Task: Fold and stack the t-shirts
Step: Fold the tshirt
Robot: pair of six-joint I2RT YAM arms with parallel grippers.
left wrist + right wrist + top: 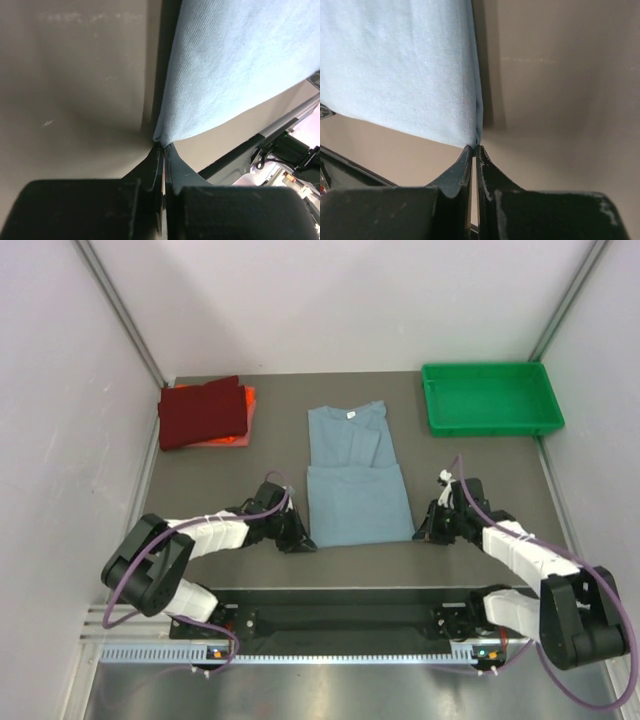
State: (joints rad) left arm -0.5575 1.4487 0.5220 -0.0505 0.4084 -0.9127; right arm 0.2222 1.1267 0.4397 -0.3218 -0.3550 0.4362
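The grey-blue t-shirt (352, 475) lies flat mid-table, sleeves folded in, collar at the far end. At its near left corner my left gripper (303, 540) is shut, and the left wrist view shows the cloth corner (172, 131) pinched at the tips of the gripper (163, 146). My right gripper (422, 535) is shut on the near right corner, where the hem (470, 131) runs into the closed tips (475, 148). A dark red t-shirt (200, 410) lies folded at the far left on top of an orange one (247, 405).
A green plastic tray (489, 418) stands at the far right. Grey walls close in the table on both sides and at the back. A black rail (340, 595) runs along the near edge between the arm bases.
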